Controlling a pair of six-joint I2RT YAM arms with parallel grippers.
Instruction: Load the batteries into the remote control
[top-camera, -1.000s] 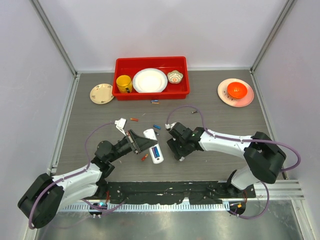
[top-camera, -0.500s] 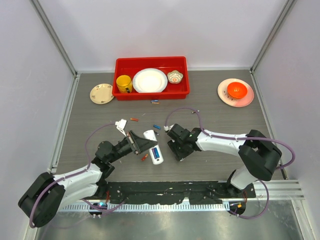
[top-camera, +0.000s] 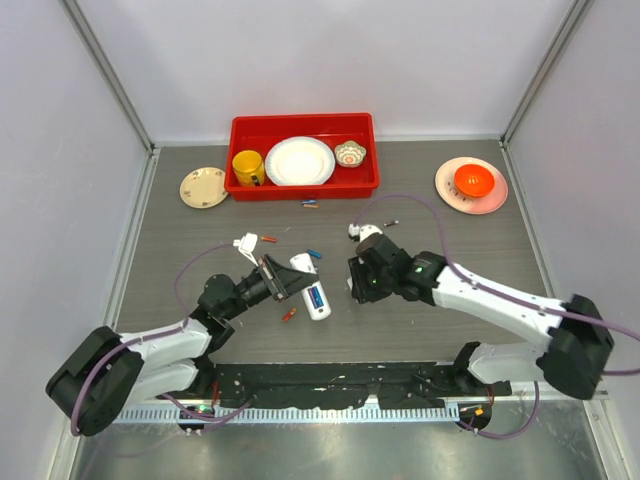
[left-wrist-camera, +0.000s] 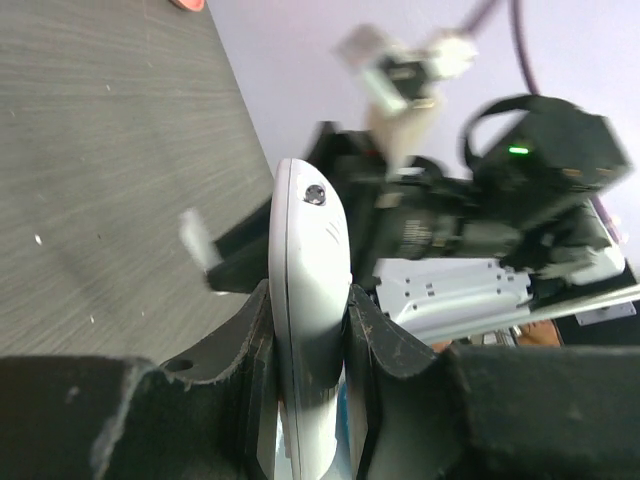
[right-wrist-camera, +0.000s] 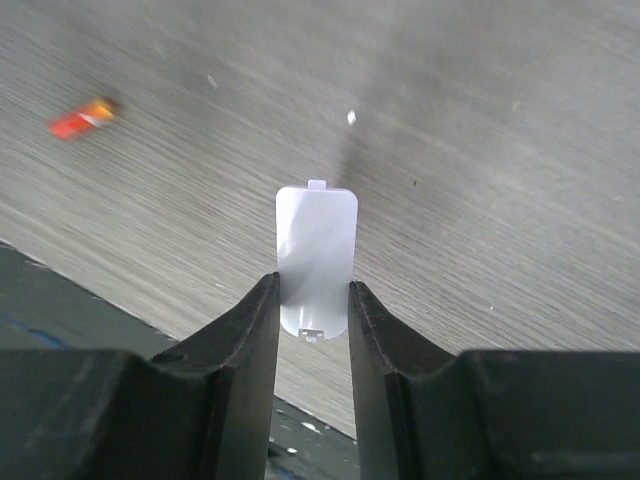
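Observation:
The white remote control (top-camera: 308, 285) is tilted off the table, with my left gripper (top-camera: 284, 282) shut on its front and back faces. In the left wrist view the remote control (left-wrist-camera: 306, 260) stands on edge between the jaws of that gripper (left-wrist-camera: 308, 330). A blue battery (top-camera: 316, 298) lies in its recess. My right gripper (top-camera: 358, 282) hovers just right of the remote. In the right wrist view this gripper (right-wrist-camera: 314, 305) is shut on a small flat white cover piece (right-wrist-camera: 317, 250), held above the table. Loose batteries lie on the table: orange-red (top-camera: 289, 315), (right-wrist-camera: 82, 118), orange (top-camera: 268, 239) and blue (top-camera: 314, 253).
A red tray (top-camera: 303, 185) with a yellow mug, white plate and small bowl stands at the back. A small plate (top-camera: 204, 186) lies to its left. A pink plate with an orange bowl (top-camera: 472, 183) sits back right. More batteries (top-camera: 311, 204) lie before the tray.
My right gripper closed on the white cover piece and rose from the table. The left gripper kept hold of the remote and shifted it slightly.

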